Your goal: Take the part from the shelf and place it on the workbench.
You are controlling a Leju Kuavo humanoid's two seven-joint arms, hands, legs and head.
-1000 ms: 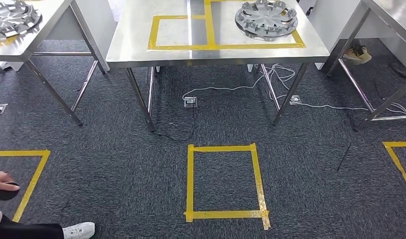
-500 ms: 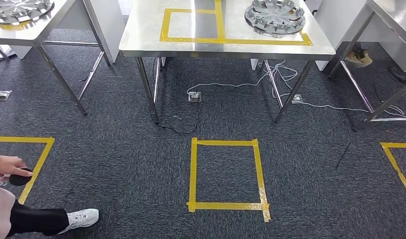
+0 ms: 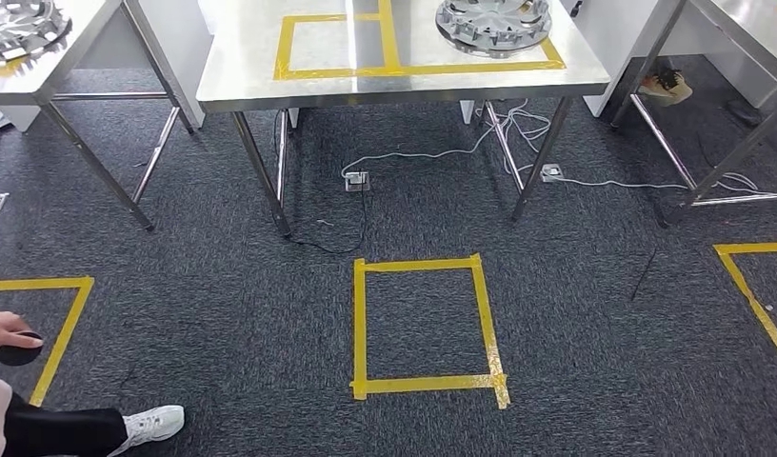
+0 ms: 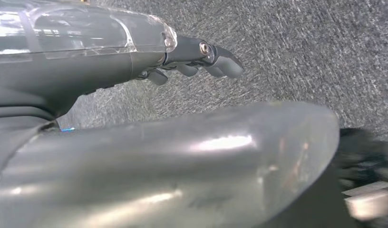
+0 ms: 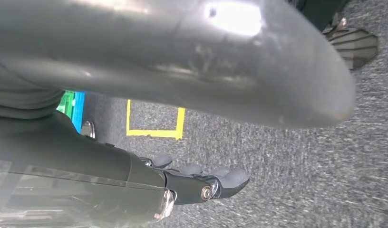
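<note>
left hand (image 4: 135, 61) empty, right hand (image 5: 135, 185) apparently empty, fingers (image 4: 216, 59) extended

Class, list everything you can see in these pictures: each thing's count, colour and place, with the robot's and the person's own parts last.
workbench: one, steel, centre
side tables: two, steel, either side
wheel-shaped part: one, silver, on workbench inside tape
second part: one, silver, left side table
floor squares: three, yellow tape, on carpet
cables: white and black, under workbench
person: white shoe, hand holding dark object
left robot hand: dark, empty
right robot hand: dark, empty
</note>
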